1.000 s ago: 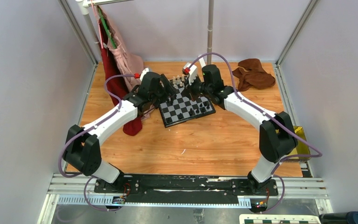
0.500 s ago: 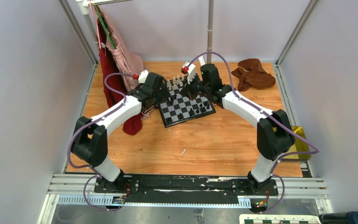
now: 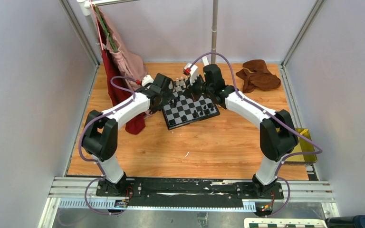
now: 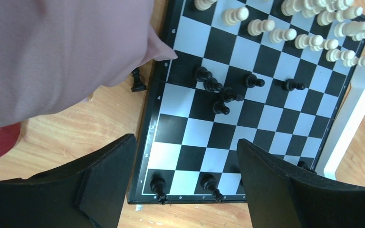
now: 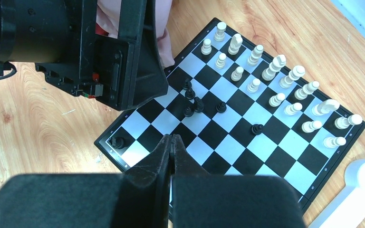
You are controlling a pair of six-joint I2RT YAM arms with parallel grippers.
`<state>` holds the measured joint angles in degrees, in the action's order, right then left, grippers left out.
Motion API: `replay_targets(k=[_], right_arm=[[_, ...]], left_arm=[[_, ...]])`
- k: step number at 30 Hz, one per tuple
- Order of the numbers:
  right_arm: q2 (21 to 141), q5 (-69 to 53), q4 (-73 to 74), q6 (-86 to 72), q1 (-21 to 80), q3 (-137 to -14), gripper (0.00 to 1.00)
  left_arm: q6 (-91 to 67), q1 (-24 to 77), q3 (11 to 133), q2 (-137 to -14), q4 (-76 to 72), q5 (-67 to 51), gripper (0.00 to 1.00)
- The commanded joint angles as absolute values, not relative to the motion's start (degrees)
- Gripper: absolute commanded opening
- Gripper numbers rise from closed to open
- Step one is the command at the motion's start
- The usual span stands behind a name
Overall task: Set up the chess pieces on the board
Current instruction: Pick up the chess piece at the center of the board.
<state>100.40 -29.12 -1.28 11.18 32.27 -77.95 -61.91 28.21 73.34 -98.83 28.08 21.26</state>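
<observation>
Chess pieces (image 4: 221,108) stand on the board (image 4: 261,116); left jaws spread wide, empty, right jaws clenched shut.

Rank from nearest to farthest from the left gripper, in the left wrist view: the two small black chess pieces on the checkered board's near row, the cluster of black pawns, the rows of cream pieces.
1. Two black chess pieces, on the near row, right by the left gripper.
2. Cluster of black pawns, mid-board.
3. Rows of cream pieces, at the far edge.
</observation>
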Motion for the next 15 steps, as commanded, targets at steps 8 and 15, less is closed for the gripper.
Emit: replay_targets(k=[8,15], right_arm=[[101.92,-29.90,-0.35,12.83,32.74,-80.83,0.00],[101.74,-29.58,-0.55,12.74,32.77,-81.28,0.00]], left_arm=[[-74.32,27.94,66.65,-92.34,33.50,27.60,0.80],[-81.33,28.46,63.92,-92.09,34.14,29.51,0.76]])
